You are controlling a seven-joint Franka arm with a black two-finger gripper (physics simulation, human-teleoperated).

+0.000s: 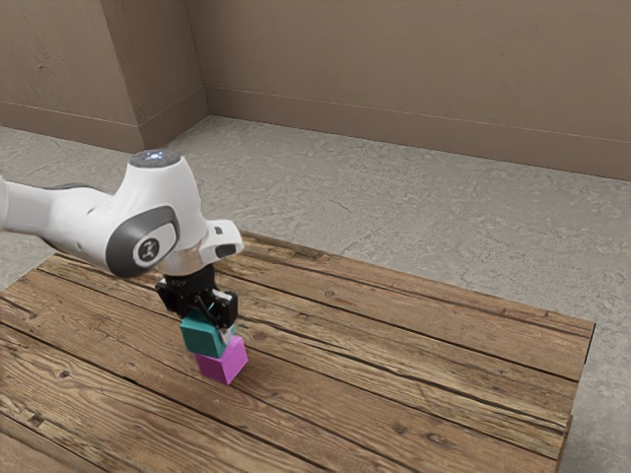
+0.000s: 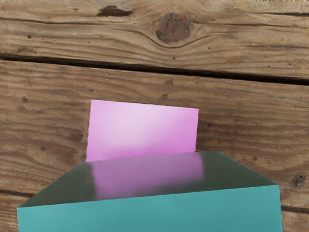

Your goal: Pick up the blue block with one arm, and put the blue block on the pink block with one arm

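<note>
A teal-blue block (image 1: 202, 337) sits between the fingers of my black gripper (image 1: 204, 321), which is shut on it. Directly under it, and a little toward the exterior view's right, the pink block (image 1: 226, 362) rests on the wooden table (image 1: 394, 374). The blue block looks to be touching or just above the pink block's top, shifted slightly toward the exterior view's left. In the wrist view the blue block (image 2: 154, 203) is the large thing just under my hand, and the pink block (image 2: 142, 128) shows beyond its far edge, partly covered by it.
The wooden plank table stretches far toward the exterior view's right, with its far edge at the upper right and a grey floor (image 1: 414, 187) beyond. My white arm (image 1: 108, 227) reaches in from the exterior view's left.
</note>
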